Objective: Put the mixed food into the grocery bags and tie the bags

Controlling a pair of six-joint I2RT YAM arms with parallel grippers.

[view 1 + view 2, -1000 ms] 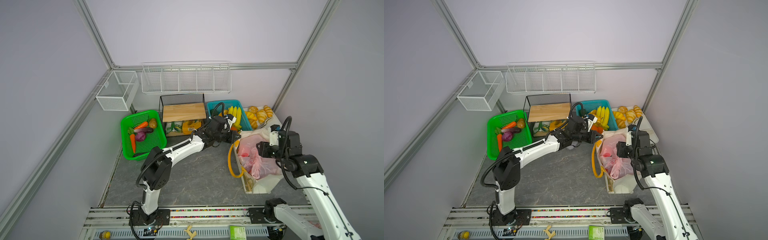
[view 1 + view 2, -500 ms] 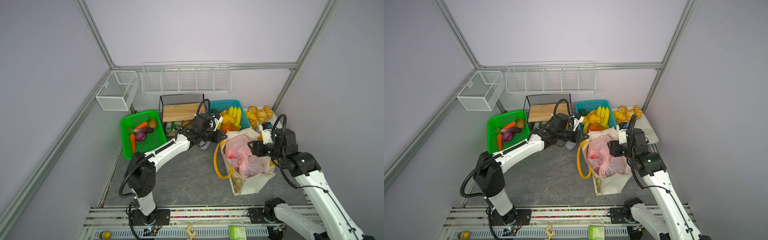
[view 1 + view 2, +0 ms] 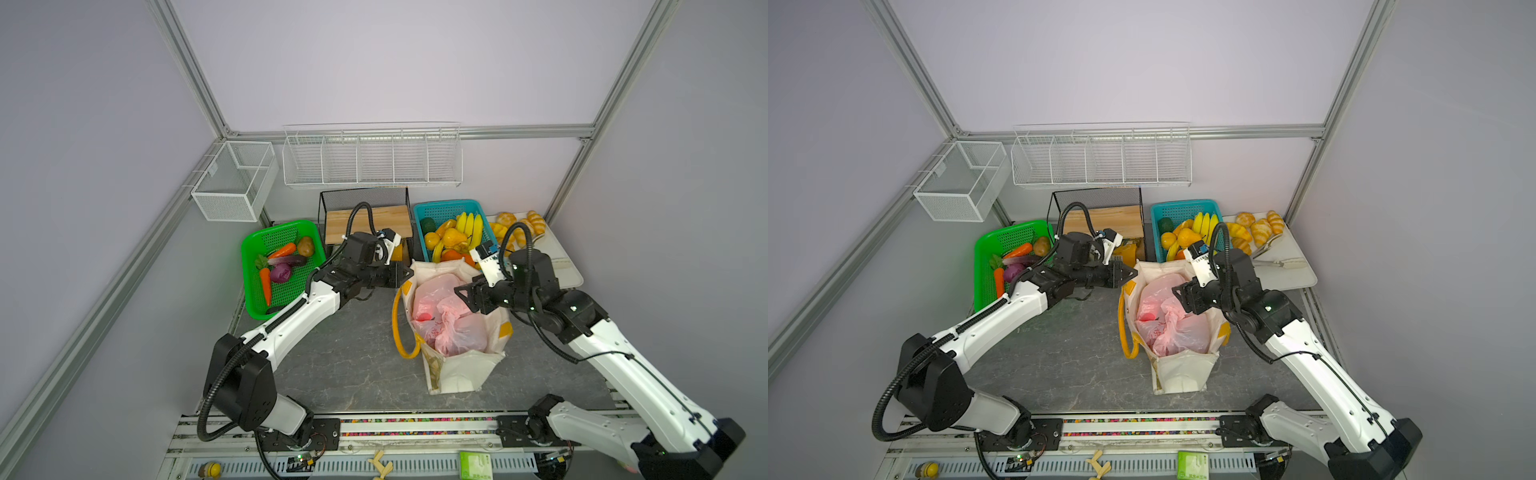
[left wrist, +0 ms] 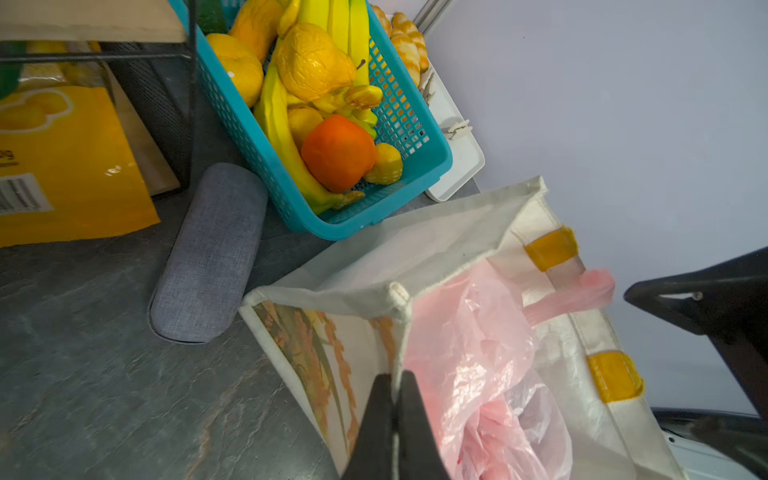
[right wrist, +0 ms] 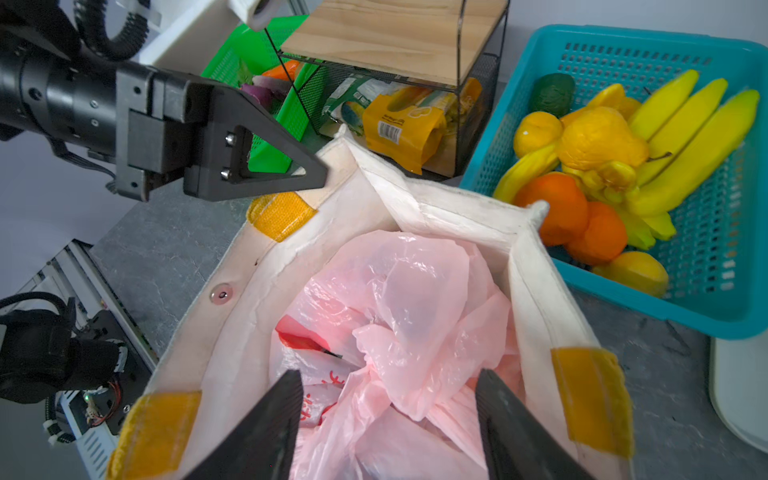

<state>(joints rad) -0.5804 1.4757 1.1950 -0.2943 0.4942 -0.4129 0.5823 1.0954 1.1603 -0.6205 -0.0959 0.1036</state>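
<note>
Bench [image 3: 353, 374] of grey stone pattern, viewed from above. A cream canvas tote [image 3: 457, 374] stands upright on it, between the middle and the right edge. Its mouth is open and one yellow handle [image 3: 398, 332] droops down its left side.

At the bench's rear left corner sits a green basket [image 3: 253, 307] of toy vegetables [image 3: 286, 262] (carrots [image 3: 265, 284], a purple onion [image 3: 280, 273] and a potato [image 3: 305, 246] among them). Along the rear edge come a black wire rack [image 3: 365, 216] with a wooden top and a teal basket [image 3: 440, 204] heaped with bananas [image 3: 469, 226] and oranges [image 3: 451, 254]. The tote's far rim nearly meets that basket. A white tray [image 3: 569, 270] with croissants [image 3: 519, 226] fills the rear right corner.

Inside the tote lies a translucent pink plastic bag [image 3: 449, 328], crumpled and filling most of the opening. A red shape [image 3: 424, 316] shows through the film, though what food it is cannot be told. A grey fabric case [image 4: 208, 253] lies flat on the bench between the rack and the tote, just beside the teal basket.

The left gripper [image 3: 405, 275] reaches in from the left, its jaws clenched on the tote's rim at the rear left corner of the mouth, next to a yellow handle patch [image 5: 282, 216]. The right gripper [image 5: 386, 378] hangs over the right of the tote's mouth, its jaws spread wide above the pink film, grasping nothing.
</note>
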